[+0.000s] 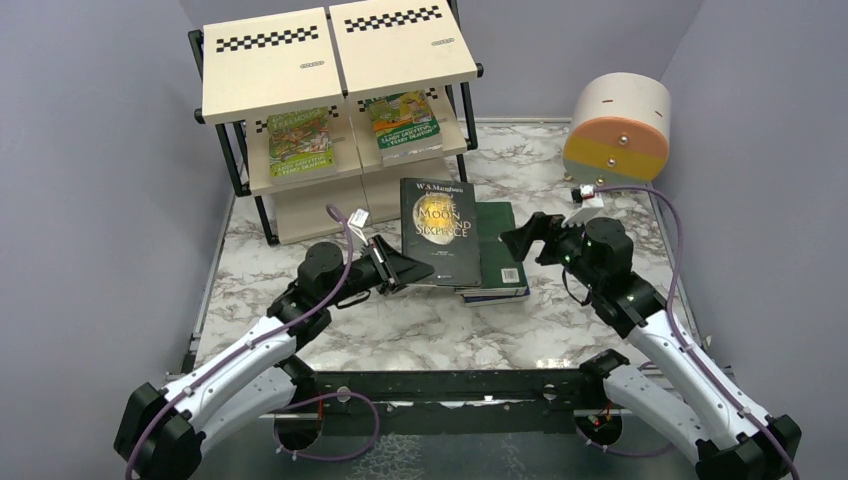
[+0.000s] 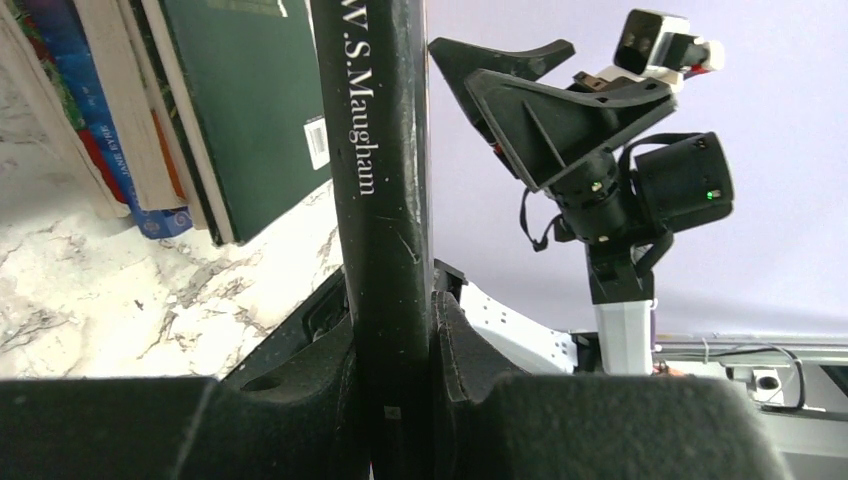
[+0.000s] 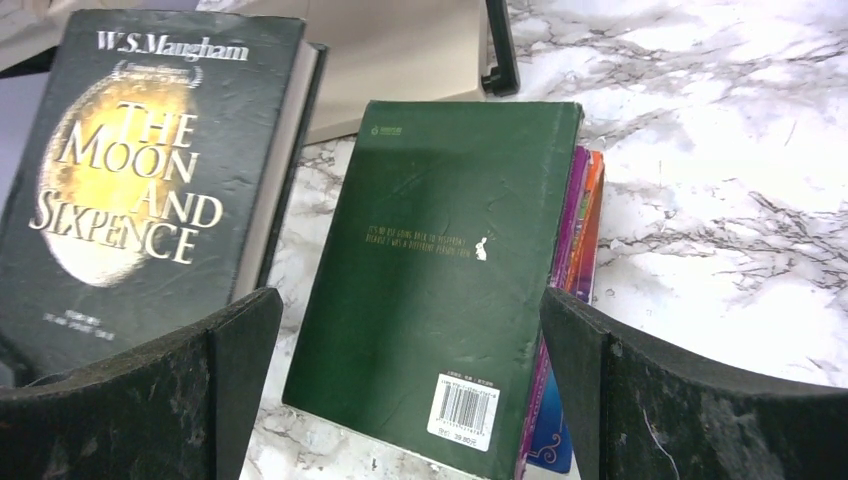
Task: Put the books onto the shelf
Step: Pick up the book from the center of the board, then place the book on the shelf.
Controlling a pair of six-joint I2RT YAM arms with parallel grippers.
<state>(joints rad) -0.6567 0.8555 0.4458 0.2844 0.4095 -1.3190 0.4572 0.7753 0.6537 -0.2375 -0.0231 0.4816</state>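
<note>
My left gripper point(image 1: 395, 268) pinches one black book point(image 1: 440, 232), "The Moon and Sixpence", W.S.Maugham. At its three o'clock one green-topped stack point(image 1: 497, 255) lies on the bench point(image 1: 400, 330), facing my right gripper point(image 1: 525, 238), which is spread wide. Two books point(image 1: 300, 142) lie on the shelf point(image 1: 262, 70) at eleven o'clock.

Marble worktop point(image 1: 400, 335) with shelf point(image 1: 262, 75) at its far side.
Middle tier of shelf: two green-covered books lying flat, left book point(image 1: 300, 142) and right book point(image 1: 403, 125). Book stack point(image 1: 503, 262), dark green cover uppermost, lies on worktop just in front of shelf. Round drum point(image 1: 615, 130) stands right of shelf.
</note>
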